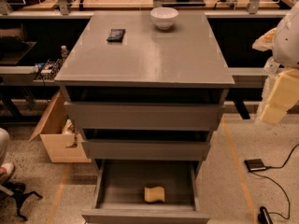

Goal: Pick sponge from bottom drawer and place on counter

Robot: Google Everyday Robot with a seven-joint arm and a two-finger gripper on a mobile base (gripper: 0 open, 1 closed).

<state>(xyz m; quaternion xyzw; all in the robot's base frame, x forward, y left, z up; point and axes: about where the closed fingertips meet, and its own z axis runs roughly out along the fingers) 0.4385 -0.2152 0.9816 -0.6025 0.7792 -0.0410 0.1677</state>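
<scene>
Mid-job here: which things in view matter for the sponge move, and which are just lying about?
Job: sponge in the open bottom drawer; counter; gripper at the far right of the view.
Lying about: white bowl and black flat rectangle on the counter; cardboard box at left.

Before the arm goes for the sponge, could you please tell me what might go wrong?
1. The pincer hangs off to the right beside the counter; swinging in, it could clip the corner.
2. The sponge lies in the bottom drawer close to the drawer's front panel, so a descent may graze it.
3. On placing, the white bowl could get knocked.
</scene>
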